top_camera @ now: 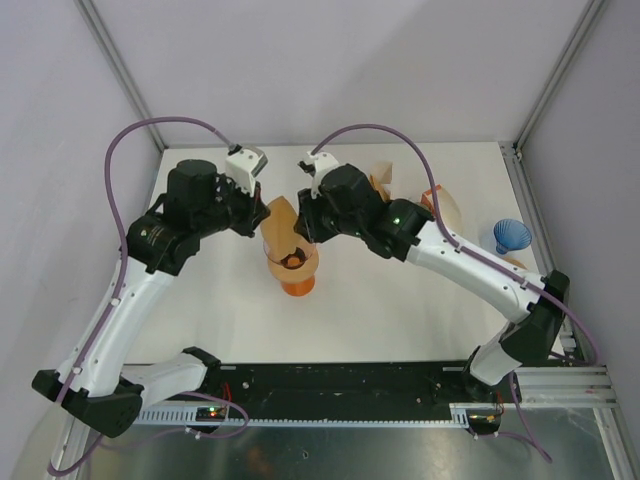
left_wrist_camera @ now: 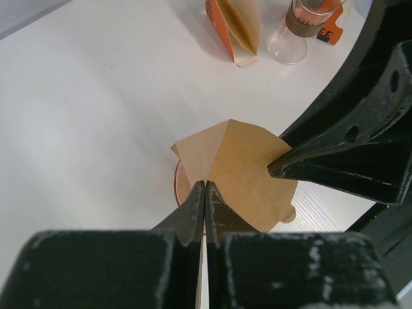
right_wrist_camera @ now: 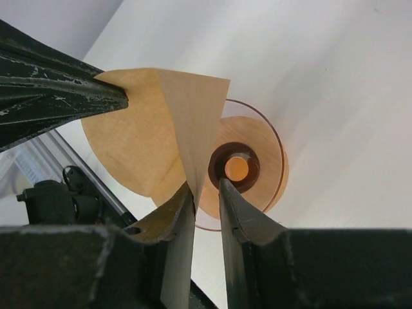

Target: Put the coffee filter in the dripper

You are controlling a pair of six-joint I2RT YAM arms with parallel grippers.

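The brown paper coffee filter point(left_wrist_camera: 241, 167) hangs spread open just above the orange dripper point(right_wrist_camera: 257, 138), whose centre hole shows below it. My left gripper point(left_wrist_camera: 205, 185) is shut on one edge of the filter. My right gripper point(right_wrist_camera: 206, 183) is slightly open, with the opposite edge of the filter point(right_wrist_camera: 193, 116) in the gap, lying against its left finger. In the top view both grippers, left point(top_camera: 262, 218) and right point(top_camera: 303, 228), meet over the dripper point(top_camera: 297, 275), with the filter point(top_camera: 279, 222) between them.
An orange holder with spare filters point(left_wrist_camera: 235, 29) and a glass carafe point(left_wrist_camera: 302, 29) stand behind the dripper. A blue cone-shaped dripper point(top_camera: 512, 235) sits at the table's right edge. Frame posts stand at the back corners.
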